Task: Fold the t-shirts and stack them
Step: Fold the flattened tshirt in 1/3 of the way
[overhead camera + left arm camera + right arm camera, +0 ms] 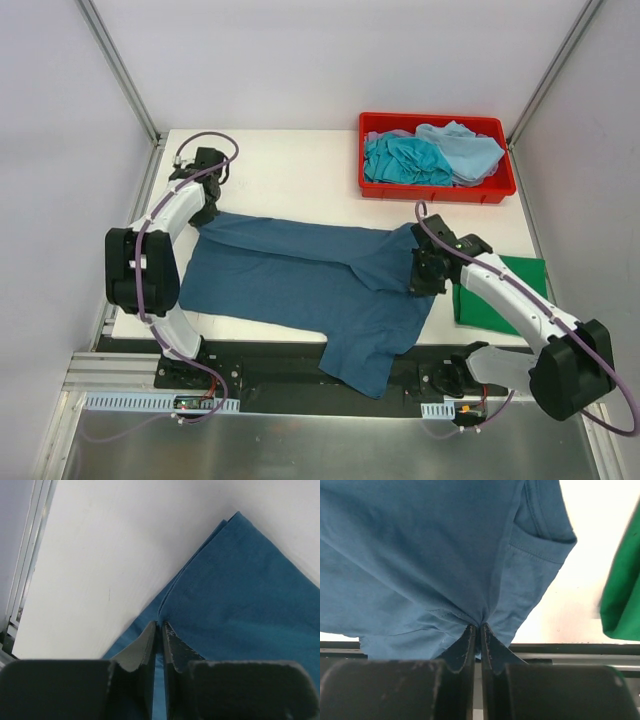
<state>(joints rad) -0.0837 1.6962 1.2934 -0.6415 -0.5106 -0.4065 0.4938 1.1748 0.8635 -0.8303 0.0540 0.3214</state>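
A dark teal-blue t-shirt lies spread across the white table, one part hanging over the near edge. My left gripper is shut on its far-left corner, pinching the hem. My right gripper is shut on its right side, the cloth bunched between the fingertips. A folded bright green t-shirt lies at the right, under my right arm; its edge shows in the right wrist view. Turquoise and pale blue t-shirts lie crumpled in the bin.
A red plastic bin stands at the far right of the table. The table's near edge meets a black rail. Grey walls close in the left, back and right sides.
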